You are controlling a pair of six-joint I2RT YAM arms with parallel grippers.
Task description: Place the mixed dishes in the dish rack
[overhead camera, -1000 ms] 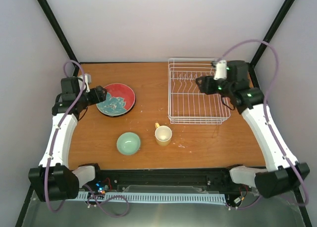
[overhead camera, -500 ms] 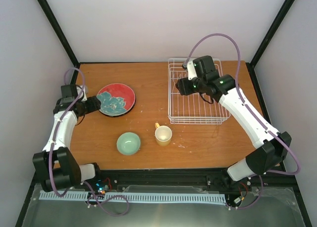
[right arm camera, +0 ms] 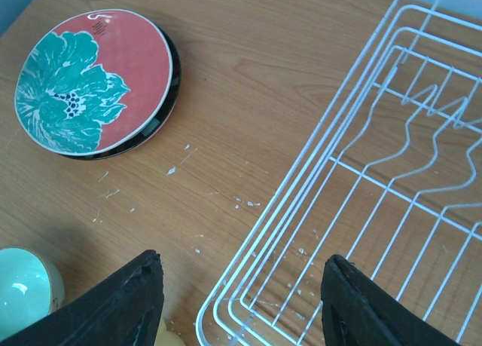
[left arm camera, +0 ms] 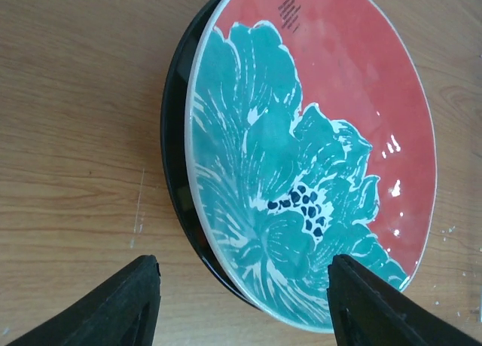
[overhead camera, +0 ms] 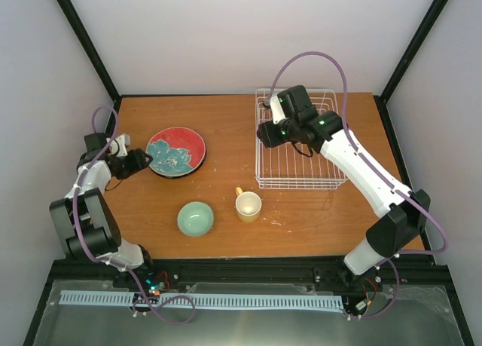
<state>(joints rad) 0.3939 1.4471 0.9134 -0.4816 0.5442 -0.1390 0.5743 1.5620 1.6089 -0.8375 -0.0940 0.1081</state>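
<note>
The red plate with a teal flower (overhead camera: pixel 176 151) lies flat on a dark plate (left arm camera: pixel 175 135) at the table's left. My left gripper (overhead camera: pixel 138 162) is open and empty, level with the stack's left edge; in the left wrist view (left arm camera: pixel 245 301) the plate (left arm camera: pixel 316 135) rim lies between its fingers. The mint-green bowl (overhead camera: pixel 196 218) and cream-yellow mug (overhead camera: pixel 248 206) stand at the front middle. The white wire dish rack (overhead camera: pixel 301 146) is at the right, with no dishes in it. My right gripper (overhead camera: pixel 265 133) is open and empty above the rack's left edge (right arm camera: pixel 392 173).
The right wrist view also shows the red plate (right arm camera: pixel 98 75) at upper left, the bowl (right arm camera: pixel 19 289) at the lower left corner and white specks on the wood. Black frame posts stand at the table's back corners.
My right arm has swung left from the rack's middle to above its left edge. My left gripper has drawn slightly down and left along the plate's edge.
</note>
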